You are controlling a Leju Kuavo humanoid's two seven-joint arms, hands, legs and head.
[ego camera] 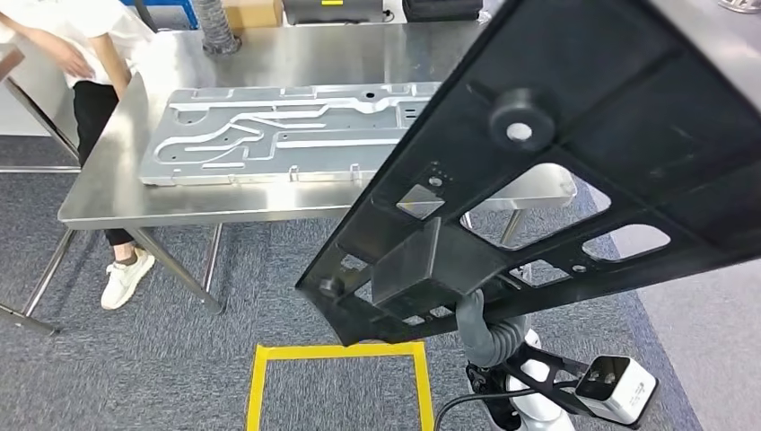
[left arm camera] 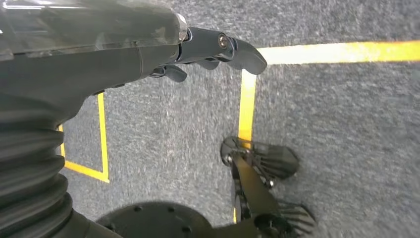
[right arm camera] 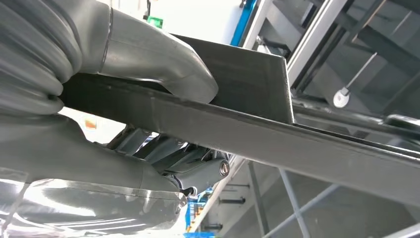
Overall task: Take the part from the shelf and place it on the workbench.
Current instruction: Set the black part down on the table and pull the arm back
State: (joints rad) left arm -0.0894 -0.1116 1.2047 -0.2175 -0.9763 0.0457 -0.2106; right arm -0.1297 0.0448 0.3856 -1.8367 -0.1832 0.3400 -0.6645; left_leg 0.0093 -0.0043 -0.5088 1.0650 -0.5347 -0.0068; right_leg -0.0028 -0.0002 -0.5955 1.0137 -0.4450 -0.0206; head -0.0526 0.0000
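Right hand [right arm camera: 148,124] clamps the edge of the part [ego camera: 574,171]: thumb [right arm camera: 163,69] on one face, darker fingers [right arm camera: 208,168] under the other, the plate's rim pinched between. In the head view the right arm's ribbed cover [ego camera: 489,337] rises to the part's lower long edge.

Left hand [left arm camera: 198,49] hangs over grey carpet [left arm camera: 337,124], fingers lightly curled and apart, nothing in them. Yellow tape [left arm camera: 246,99] marks the floor below it.

Part: large flat black panel, held in the air above the floor, tilted. Long axis runs from the lower corner by the hand up and toward the camera at the right. Underside faces the head camera: raised ribs, several cut-out windows, a round boss with a pale centre [ego camera: 519,132], a boxy block [ego camera: 431,265] near the held edge. No writing readable on it.

Yellow taped square [ego camera: 339,382] lies on the carpet just beneath the lower corner.

Farther: steel table [ego camera: 117,193] carrying a long silver plate [ego camera: 287,135] with milled channels, lying flat. A person [ego camera: 85,63] in a white top and dark trousers stands at the table's far-left end.
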